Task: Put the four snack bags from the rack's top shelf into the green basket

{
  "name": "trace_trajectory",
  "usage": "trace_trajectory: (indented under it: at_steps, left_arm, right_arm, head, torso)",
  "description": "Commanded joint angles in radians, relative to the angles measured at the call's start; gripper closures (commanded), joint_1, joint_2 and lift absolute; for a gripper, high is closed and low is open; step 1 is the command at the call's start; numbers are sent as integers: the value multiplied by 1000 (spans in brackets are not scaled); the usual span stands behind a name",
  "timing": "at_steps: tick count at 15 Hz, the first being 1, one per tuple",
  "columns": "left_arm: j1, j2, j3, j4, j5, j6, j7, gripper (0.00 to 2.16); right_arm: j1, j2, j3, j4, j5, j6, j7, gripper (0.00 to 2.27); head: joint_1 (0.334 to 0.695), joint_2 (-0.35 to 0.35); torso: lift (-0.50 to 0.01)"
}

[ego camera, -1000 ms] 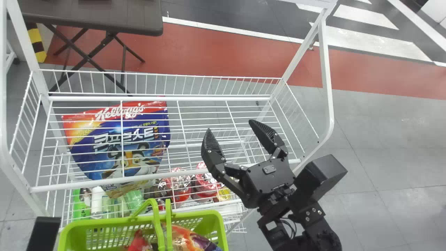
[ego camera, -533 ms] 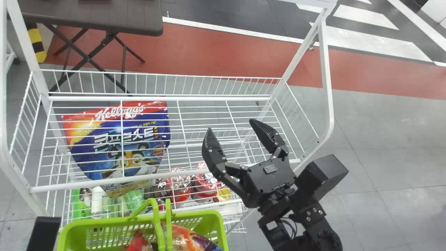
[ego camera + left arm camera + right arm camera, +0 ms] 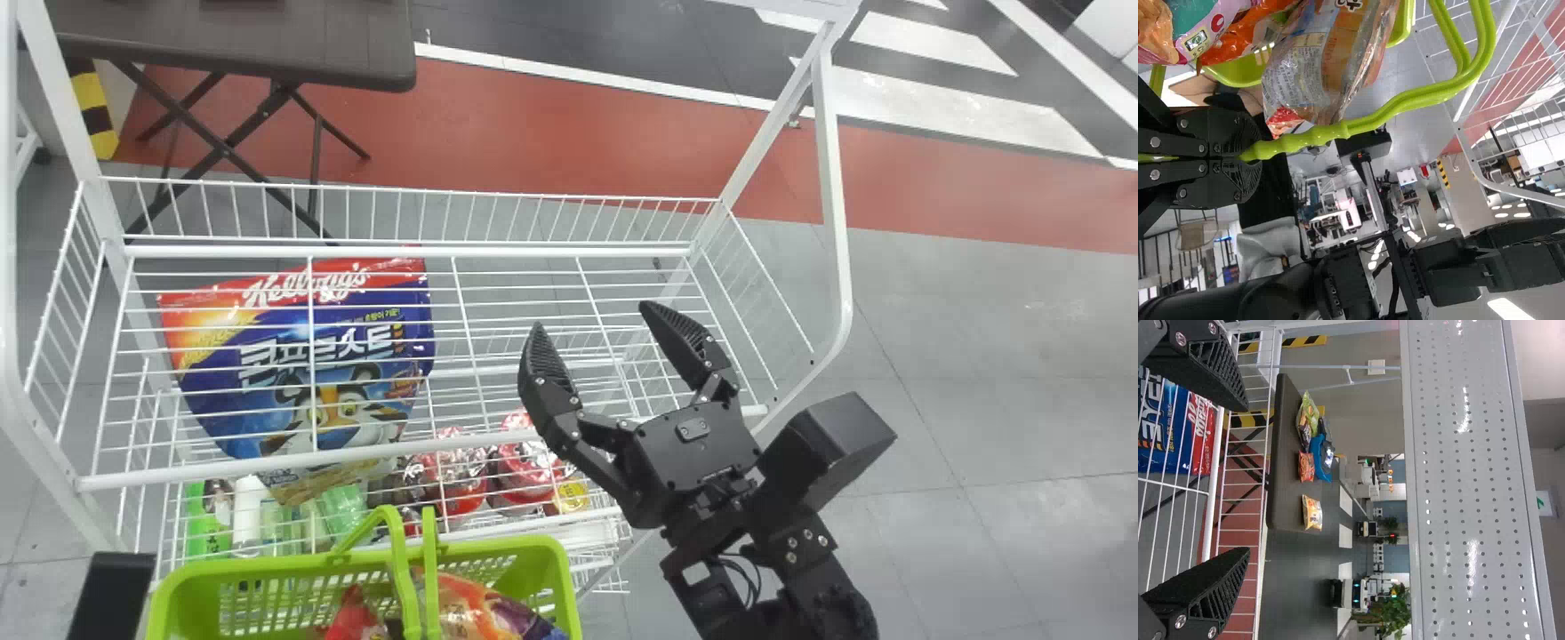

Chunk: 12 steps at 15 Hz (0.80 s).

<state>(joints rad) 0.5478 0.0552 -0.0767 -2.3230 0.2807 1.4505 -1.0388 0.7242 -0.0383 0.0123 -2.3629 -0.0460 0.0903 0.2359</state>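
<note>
Some of the snack bags we can see lie behind and to the left of our right jaws (image 3: 591,314), down in the green basket (image 3: 562,578). Our right jaws are spread wide around nothing over the right part of the top shelf (image 3: 196,470), tips pointing away from us, while the basket's long side runs roughly along the shelf's near rail. Our left jaws (image 3: 1250,150) are nearer the bags, pressed together on the basket's handle (image 3: 1405,99).

In the basket we make out a clear-and-orange bag (image 3: 1331,57), a pink-edged bag (image 3: 1208,27) and an orange bag (image 3: 1245,37); they overlap, so we cannot settle the count. The big cereal bag (image 3: 302,356) sits below the top shelf's wires, so we judge it isn't ours to fetch. The loading looks about finished; we would next draw the right arm clear and keep the handle gripped, lest the basket tip.
</note>
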Motion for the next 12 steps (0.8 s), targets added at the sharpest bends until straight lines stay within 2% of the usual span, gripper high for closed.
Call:
trace_trajectory:
  at_steps: [1,12]
  left_arm:
    - [0,0,0,-1,0,0,0,2145]
    - [0,-2,0,-1,0,3,2,2145]
  right_arm:
    - [1,0,0,-2,0,1,0,53]
    - [1,-3,-12,-4,-12,-2,0,56]
  head:
    - [695,-350]
    - [695,-350]
  torso:
    - [0]
    - [0]
